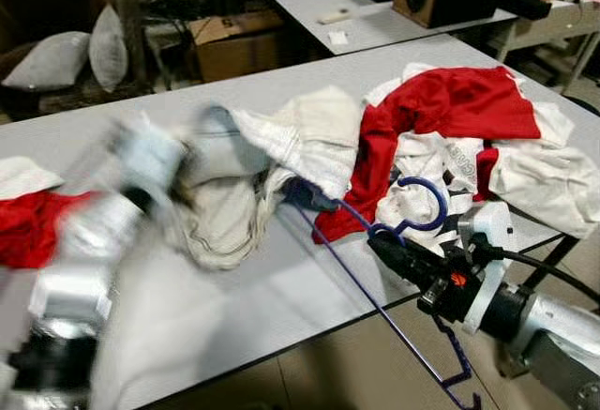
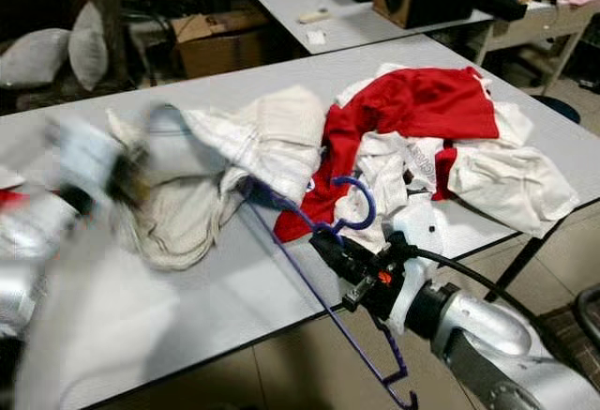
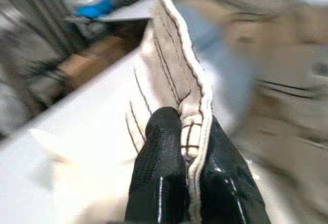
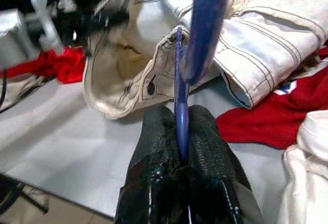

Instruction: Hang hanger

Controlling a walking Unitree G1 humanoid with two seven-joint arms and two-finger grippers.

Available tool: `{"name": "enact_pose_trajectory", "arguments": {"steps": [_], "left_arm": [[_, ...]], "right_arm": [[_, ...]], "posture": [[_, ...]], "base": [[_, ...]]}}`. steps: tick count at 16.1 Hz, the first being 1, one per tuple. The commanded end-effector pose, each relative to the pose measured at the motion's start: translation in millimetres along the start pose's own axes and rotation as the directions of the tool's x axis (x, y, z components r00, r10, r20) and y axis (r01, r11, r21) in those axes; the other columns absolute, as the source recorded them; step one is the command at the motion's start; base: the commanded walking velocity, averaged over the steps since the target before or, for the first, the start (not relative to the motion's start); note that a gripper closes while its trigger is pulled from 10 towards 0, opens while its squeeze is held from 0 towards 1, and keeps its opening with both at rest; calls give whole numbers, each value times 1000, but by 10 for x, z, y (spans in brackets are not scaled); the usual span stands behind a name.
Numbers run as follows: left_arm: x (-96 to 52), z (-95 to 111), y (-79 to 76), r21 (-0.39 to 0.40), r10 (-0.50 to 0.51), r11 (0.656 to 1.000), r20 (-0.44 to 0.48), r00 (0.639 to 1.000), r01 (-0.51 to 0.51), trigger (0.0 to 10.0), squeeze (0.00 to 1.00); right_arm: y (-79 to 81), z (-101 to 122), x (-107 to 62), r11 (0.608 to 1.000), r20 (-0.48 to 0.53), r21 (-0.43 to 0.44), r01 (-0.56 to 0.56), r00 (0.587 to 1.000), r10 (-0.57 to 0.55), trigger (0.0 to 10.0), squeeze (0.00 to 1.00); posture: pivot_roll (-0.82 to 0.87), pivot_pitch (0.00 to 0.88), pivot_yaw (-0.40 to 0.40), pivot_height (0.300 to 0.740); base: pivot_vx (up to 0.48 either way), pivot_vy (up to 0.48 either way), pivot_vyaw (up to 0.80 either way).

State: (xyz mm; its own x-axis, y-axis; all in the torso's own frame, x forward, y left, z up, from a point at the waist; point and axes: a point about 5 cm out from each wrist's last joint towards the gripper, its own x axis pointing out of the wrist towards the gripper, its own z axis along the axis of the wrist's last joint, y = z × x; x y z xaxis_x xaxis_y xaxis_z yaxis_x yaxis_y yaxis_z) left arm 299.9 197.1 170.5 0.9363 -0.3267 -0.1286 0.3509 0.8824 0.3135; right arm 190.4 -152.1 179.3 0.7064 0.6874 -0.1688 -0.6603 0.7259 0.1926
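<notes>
Right pincer (image 2: 330, 244) clamped on the blue hanger (image 1: 370, 283), just below its hook; right wrist view shows both fingers (image 4: 159, 147) pressed flat against the hanger neck. Hook curls up over the white clothes in the pile (image 1: 441, 138) at the bench (image 1: 234, 307) near edge. One hanger arm runs from the pincer up under the beige trousers (image 2: 202, 199), the other hangs down past the bench edge toward the floor, tip off the bench.

Left pincer (image 3: 187, 167) closed on the trousers' stitched waistband hem, fabric pinched between both fingers. Left arm (image 1: 84, 269) is motion-blurred in the head views, over the bench left of the hanger. Trousers lie left of the pile, touching it, red shirt (image 1: 450, 100) on top of the pile.
</notes>
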Motion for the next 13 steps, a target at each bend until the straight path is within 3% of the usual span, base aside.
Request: {"name": "enact_pose_trajectory", "arguments": {"steps": [1, 2, 3, 4, 5, 8, 11, 13], "left_arm": [[18, 122, -88, -66, -22, 997, 59, 998, 26, 0, 0], [57, 135, -217, -195, -24, 980, 95, 995, 43, 0, 0], [97, 105, -320, -281, -28, 958, 106, 994, 56, 2588, 0], [106, 83, -353, -297, -32, 953, 97, 995, 59, 2588, 0], [112, 33, -419, -256, -52, 964, 57, 997, 65, 10000, 0], [112, 25, -488, -251, -56, 966, 60, 997, 69, 10000, 0], [119, 31, -512, -254, -53, 965, 57, 997, 66, 10000, 0], [95, 41, -430, -212, -35, 976, 49, 998, 45, 10000, 0]], "right_arm": [[16, 60, -30, 999, 40, -23, 31, 999, -30, 10000, 0], [-7, 56, -29, 997, 59, -11, 80, 995, -79, 10000, 0], [-5, 43, -22, 994, 71, 5, 107, 992, -107, 10000, 0], [3, 35, -21, 994, 71, 8, 110, 991, -110, 10000, 0], [56, -22, -61, 994, 43, 12, 105, 993, -106, 10000, 0], [18, -129, -140, 979, 8, 19, 204, 979, -204, 10000, 0], [-12, -170, -106, 967, -1, 23, 254, 967, -254, 10000, 0], [-23, -178, -99, 966, -7, 12, 260, 966, -260, 10000, 0]], "posture": [[-84, 0, 96, 740], [-86, 0, 102, 740], [-96, 0, 111, 740], [-96, 0, 111, 740], [-110, 0, 119, 740], [-117, 0, 124, 740], [-120, 0, 120, 740], [-110, 0, 109, 740]], "base": [[0, 0, 0], [0, 0, 0], [0, 0, 0], [0, 0, 0], [0, 0, 0], [0, 0, 0], [0, 0, 0], [-214, 0, 0]]}}
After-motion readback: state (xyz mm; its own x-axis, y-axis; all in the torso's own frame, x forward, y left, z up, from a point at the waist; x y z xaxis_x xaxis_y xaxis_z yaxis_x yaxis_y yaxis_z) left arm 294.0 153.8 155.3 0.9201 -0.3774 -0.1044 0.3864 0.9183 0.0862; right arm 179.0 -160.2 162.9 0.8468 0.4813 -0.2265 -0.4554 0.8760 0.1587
